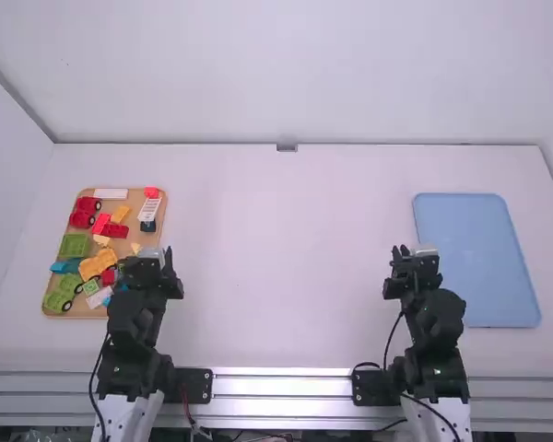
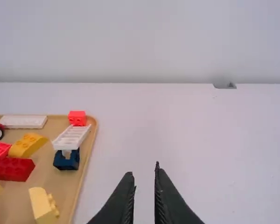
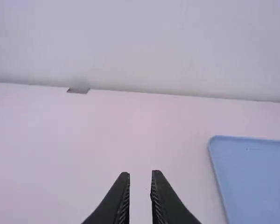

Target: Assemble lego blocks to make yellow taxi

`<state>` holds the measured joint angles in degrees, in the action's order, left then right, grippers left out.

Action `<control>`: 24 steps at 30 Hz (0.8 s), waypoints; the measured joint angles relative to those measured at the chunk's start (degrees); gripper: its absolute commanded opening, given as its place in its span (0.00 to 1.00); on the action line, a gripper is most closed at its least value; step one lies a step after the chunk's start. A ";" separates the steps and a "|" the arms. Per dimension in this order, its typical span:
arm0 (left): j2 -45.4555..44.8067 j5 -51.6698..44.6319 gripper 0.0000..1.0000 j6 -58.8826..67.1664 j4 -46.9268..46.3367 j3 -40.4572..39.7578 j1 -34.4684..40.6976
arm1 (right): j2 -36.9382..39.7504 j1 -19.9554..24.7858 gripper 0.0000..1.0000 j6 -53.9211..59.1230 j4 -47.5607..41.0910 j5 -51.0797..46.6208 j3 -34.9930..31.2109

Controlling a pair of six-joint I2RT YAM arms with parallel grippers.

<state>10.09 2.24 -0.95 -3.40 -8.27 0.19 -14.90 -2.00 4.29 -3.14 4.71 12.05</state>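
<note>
Left tool [image 1: 154, 254] hangs nearly closed near the tan tray [image 2: 16, 200] of blocks [image 1: 75, 245].

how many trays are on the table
2. The tan tray, holding the blocks, is on the left side of the table; the blue tray, with nothing on it, is on the right side.

multicoloured lego blocks [image 2: 11, 169], heaped, on tan tray [image 2: 61, 183]
</note>
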 measured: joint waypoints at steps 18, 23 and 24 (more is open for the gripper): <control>25.90 12.94 0.50 -11.50 -12.74 -23.21 0.07 | -37.97 -8.17 0.51 14.62 -10.80 13.90 34.88; 34.16 12.96 0.61 -14.69 -16.41 -30.47 -2.97 | -49.05 -11.06 0.61 20.76 -14.91 19.02 45.38; 35.01 12.70 0.62 -14.97 -16.79 -31.21 -3.58 | -50.58 -11.47 0.62 21.88 -15.80 19.80 46.84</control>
<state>45.10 14.94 -15.92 -20.18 -39.48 -3.40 -65.47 -13.47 26.17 -18.94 24.51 58.89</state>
